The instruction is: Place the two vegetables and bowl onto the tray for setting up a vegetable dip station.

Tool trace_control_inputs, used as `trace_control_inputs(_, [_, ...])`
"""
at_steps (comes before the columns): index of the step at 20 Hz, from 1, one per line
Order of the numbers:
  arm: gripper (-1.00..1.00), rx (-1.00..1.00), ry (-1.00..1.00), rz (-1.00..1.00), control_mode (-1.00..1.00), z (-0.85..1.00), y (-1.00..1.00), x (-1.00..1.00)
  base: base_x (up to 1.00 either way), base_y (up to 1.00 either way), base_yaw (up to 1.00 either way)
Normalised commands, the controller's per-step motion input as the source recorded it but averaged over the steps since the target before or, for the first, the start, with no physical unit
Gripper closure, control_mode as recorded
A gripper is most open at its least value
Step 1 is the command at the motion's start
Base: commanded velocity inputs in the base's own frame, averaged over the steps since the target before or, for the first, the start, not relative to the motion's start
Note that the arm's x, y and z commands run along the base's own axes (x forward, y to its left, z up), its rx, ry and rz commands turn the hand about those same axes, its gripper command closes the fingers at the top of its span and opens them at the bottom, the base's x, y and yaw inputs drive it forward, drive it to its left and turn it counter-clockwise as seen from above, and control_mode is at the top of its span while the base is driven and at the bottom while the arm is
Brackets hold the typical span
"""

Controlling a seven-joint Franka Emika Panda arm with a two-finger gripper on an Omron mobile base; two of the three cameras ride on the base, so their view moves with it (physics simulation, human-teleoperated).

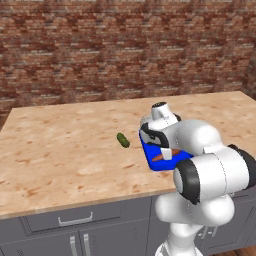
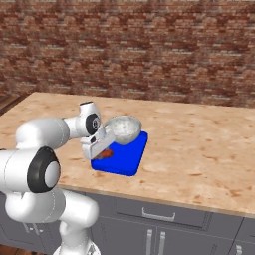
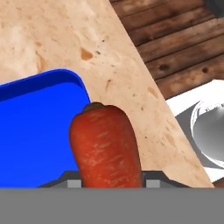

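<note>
My gripper [image 3: 112, 183] holds the carrot [image 3: 107, 146] clamped above the blue tray's [image 3: 30, 131] corner nearest the counter edge, so releasing here could roll it over the rim.

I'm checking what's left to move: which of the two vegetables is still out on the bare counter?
The dark green cucumber: it lies alone on the counter, left of the blue tray. The orange carrot sits between the gripper's fingers over the tray.
</note>
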Motion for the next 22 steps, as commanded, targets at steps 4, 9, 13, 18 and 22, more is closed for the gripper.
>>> trace_control_inputs(4, [1.0, -0.01, 0.0, -0.01, -1.0, 0.0, -0.19, 0.0, 0.0, 0.0, 0.0])
trace_control_inputs(9, [1.0, -0.01, 0.0, 0.0, -1.0, -0.03, -0.08, 0.04, 0.0, 0.0, 0.0])
trace_control_inputs(13, [1.0, -0.01, -0.01, 0.05, -1.0, -0.01, -0.06, 0.12, 0.0, 0.0, 0.0])
trace_control_inputs(18, [1.0, -0.01, -0.01, 0.09, -1.0, -0.03, -0.07, 0.16, 0.0, 0.0, 0.0])
trace_control_inputs(22, [1.0, 0.0, 0.0, 0.09, -1.0, -0.06, -0.08, 0.19, 0.0, 0.0, 0.0])
